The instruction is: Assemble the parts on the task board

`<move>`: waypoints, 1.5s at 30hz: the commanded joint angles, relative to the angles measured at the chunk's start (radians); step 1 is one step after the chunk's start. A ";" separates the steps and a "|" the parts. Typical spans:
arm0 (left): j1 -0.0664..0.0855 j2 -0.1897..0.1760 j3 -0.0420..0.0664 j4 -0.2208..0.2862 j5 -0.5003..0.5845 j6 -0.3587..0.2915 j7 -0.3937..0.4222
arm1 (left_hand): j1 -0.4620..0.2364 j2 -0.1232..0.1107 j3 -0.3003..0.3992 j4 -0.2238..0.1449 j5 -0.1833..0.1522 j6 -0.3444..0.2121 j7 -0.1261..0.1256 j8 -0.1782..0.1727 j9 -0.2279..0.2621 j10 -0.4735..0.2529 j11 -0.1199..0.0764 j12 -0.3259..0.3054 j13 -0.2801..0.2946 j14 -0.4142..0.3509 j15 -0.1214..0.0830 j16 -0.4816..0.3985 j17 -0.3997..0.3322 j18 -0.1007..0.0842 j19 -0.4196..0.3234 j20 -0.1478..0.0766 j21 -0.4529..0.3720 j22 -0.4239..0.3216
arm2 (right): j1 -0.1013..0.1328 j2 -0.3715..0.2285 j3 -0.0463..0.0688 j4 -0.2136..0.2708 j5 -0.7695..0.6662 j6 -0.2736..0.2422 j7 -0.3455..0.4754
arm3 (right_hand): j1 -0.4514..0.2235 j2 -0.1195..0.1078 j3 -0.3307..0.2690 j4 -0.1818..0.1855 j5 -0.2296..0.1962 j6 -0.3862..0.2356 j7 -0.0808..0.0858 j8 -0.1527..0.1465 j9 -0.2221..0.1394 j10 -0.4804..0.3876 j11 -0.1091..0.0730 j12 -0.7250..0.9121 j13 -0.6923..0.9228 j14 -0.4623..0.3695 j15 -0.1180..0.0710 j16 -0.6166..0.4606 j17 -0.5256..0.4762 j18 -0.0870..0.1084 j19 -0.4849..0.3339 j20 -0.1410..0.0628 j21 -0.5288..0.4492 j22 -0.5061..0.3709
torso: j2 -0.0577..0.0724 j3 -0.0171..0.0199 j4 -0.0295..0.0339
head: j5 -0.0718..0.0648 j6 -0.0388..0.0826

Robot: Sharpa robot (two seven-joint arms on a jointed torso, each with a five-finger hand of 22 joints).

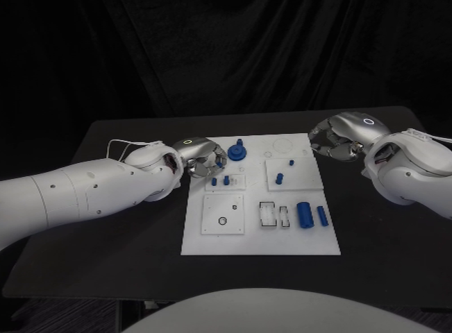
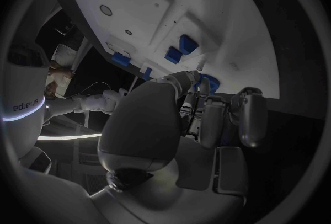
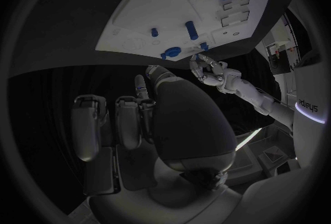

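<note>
The white task board lies in the middle of the table. A blue round knob stands near its far left corner. My left hand hovers just beside that knob with its fingers curled in; the left wrist view shows the knob right behind the fingertips, and contact cannot be told. Two small blue pegs stand close by. My right hand hangs at the board's far right corner, its fingers folded and holding nothing. A thick blue cylinder and a slimmer one lie at the near right.
Two more blue pegs stand on a raised plate right of centre. A plate with a round hole and rectangular slots lie on the near half. Black table surrounds the board.
</note>
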 commanded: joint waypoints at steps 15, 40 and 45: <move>-0.013 0.032 0.001 -0.043 0.000 0.002 0.016 | -0.011 0.001 0.000 0.000 -0.003 -0.008 -0.001 -0.006 -0.002 0.007 -0.001 -0.007 -0.003 -0.010 0.003 -0.007 0.011 -0.001 -0.003 -0.008 -0.006 0.183 | -0.003 -0.003 0.001 0.005 -0.002 0.009 -0.006 | -0.009 0.002 0.010 -0.001 0.003 0.007 -0.001 0.001 -0.002 0.049 0.007 -0.007 0.203 0.081 0.005 -0.007 0.189 0.012 0.067 0.008 -0.006 0.237 | 0.001 0.0023 -0.0027 | -0.003 0.000; -0.016 0.055 0.001 -0.058 0.000 0.021 0.014 | -0.010 0.003 0.001 -0.001 -0.003 -0.007 -0.002 -0.007 -0.004 0.009 -0.002 -0.007 -0.005 -0.013 0.002 -0.009 0.007 0.000 -0.005 -0.009 -0.008 0.182 | -0.003 -0.004 0.001 0.008 -0.002 0.014 -0.011 | -0.007 0.003 0.013 -0.002 0.003 0.008 -0.001 0.001 -0.002 0.048 0.007 -0.008 0.203 0.081 0.005 -0.008 0.188 0.012 0.067 0.008 -0.006 0.237 | 0.000 0.0018 -0.0022 | -0.008 0.000; -0.017 0.057 0.001 -0.062 0.000 0.026 0.012 | -0.011 0.003 0.001 -0.001 -0.005 -0.006 -0.002 -0.007 -0.004 0.010 -0.002 -0.007 -0.005 -0.015 0.002 -0.010 0.004 0.000 -0.006 -0.009 -0.009 0.181 | -0.003 -0.004 0.001 0.008 -0.002 0.014 -0.012 | -0.007 0.003 0.013 -0.002 0.003 0.008 -0.001 0.001 -0.002 0.048 0.007 -0.008 0.203 0.081 0.005 -0.008 0.188 0.012 0.067 0.008 -0.006 0.237 | -0.001 0.0014 -0.0032 | -0.008 0.000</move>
